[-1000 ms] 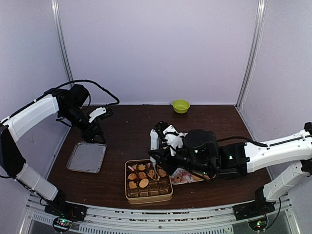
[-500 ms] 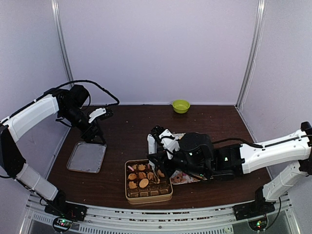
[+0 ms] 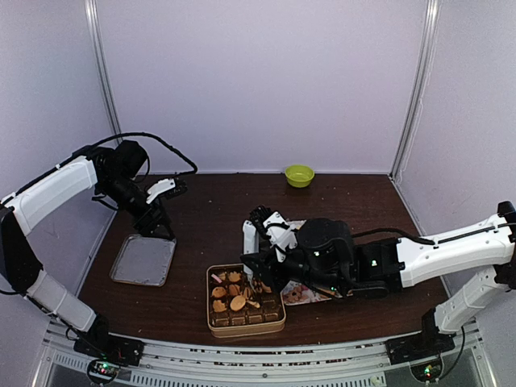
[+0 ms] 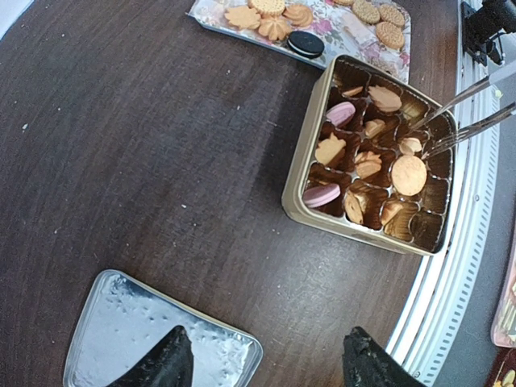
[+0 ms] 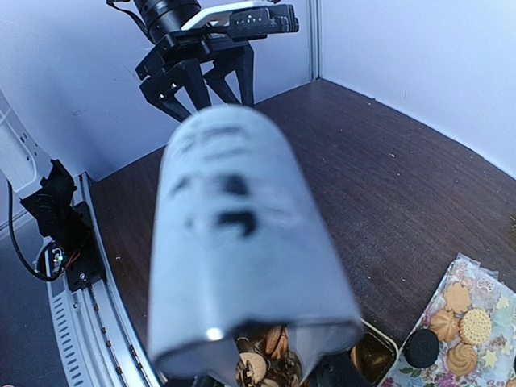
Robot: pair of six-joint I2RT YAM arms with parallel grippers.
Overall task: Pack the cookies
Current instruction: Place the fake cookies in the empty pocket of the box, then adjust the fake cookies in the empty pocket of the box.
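Cookies (image 4: 409,174) — mostly tan, two pink — lie in the cups of a gold tin (image 4: 297,173). Others — one black — rest on a floral sheet (image 4: 343,32).

White-shelled left arm (image 3: 52,189) at left and right arm (image 3: 451,246) at lower right, with black joints. A black cable (image 3: 161,143) loops upper left. The left gripper (image 4: 264,339) has black pointed jaws.

The cookies (image 4: 409,174) are golden-tan, some pink and one black. The tin (image 4: 300,173) is gold. The tray (image 4: 326,27) has a flower pattern, and the bowl (image 3: 299,175) is green.
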